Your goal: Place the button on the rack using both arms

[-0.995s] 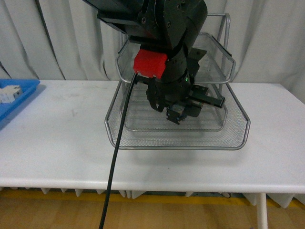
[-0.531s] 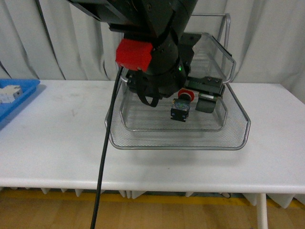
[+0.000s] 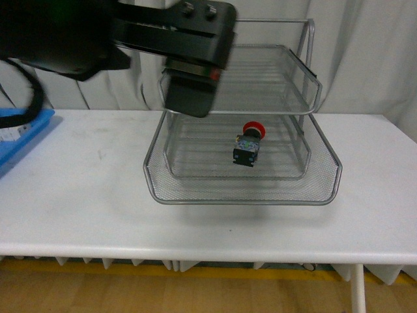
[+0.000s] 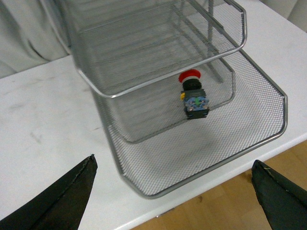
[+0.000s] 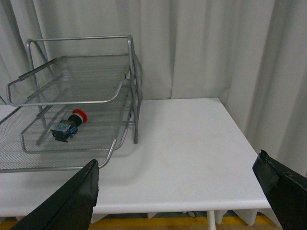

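Showing the button [image 3: 247, 145] lying on its side in the bottom tier of the rack [image 3: 241, 191], red cap facing rearward; showing left gripper [image 4: 173, 163] and right gripper [image 5: 177, 160] spread wide, gripping nothing.

blurred, edge-cropped left arm [image 3: 98, 32]

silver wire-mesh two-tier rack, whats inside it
A small red-capped push-button with a dark blocky body lies on its side in the bottom tier. A black robot arm covers the top tier's left corner.
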Tool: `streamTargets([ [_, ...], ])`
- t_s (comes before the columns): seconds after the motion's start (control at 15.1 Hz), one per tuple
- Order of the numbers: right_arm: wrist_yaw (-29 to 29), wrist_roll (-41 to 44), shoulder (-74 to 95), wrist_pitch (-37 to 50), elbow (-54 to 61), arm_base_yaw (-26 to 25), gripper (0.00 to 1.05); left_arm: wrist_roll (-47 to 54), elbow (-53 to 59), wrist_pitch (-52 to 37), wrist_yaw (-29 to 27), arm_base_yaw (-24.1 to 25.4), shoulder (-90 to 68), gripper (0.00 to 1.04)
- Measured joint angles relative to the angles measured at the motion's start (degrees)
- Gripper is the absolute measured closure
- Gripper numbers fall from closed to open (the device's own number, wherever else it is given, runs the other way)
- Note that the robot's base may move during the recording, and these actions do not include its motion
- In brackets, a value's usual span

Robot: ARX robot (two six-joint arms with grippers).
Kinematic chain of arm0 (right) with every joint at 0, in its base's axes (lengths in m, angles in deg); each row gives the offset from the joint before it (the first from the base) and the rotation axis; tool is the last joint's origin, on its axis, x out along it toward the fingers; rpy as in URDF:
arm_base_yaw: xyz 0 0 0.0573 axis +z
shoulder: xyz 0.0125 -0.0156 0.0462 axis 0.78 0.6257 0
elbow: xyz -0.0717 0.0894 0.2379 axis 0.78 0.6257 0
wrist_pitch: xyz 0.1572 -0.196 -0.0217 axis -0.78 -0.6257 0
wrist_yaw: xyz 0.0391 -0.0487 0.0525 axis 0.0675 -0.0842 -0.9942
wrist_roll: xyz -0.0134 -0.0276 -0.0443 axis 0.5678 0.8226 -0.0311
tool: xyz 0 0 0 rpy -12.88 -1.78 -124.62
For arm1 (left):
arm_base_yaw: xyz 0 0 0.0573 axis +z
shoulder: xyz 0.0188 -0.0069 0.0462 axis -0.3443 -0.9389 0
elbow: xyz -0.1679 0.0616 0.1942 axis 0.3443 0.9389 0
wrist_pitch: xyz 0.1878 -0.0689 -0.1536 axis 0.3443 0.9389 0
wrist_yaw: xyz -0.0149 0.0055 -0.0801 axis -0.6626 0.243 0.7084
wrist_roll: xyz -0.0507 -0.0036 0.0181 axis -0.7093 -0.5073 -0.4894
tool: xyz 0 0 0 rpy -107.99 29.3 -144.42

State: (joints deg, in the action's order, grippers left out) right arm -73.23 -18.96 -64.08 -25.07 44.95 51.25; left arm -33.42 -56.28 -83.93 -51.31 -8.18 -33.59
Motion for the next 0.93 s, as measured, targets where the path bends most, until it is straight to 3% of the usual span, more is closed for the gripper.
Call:
streamTargets([
  [0.13,0.0,0.0,0.0,-0.02,0.0,0.0,0.06,0.98,8.85,0.52,-1.44,3.69,11.98,0.07],
  [0.2,0.0,-0.02,0.0,-0.02,0.0,0.0,0.06,-1.42,24.79,-25.88,-11.34,9.31,22.36,0.3],
  [0.27,0.04,0.0,0.0,-0.02,0.0,0.0,0.06,-1.7,29.4,-30.8,-11.47,12.02,25.68,0.39],
  [0.4,-0.04,0.0,0.0,0.0,0.0,0.0,0.06,-2.51,34.32,-33.9,-9.57,14.53,29.7,0.56],
  [0.66,-0.02,0.0,0.0,-0.02,0.0,0.0,0.06,-2.62,42.58,-32.81,-3.52,19.89,38.38,1.03],
  [0.93,0.0,0.0,0.0,-0.02,0.0,0.0,0.06,-2.75,46.8,-29.14,0.61,23.34,45.62,1.03],
])
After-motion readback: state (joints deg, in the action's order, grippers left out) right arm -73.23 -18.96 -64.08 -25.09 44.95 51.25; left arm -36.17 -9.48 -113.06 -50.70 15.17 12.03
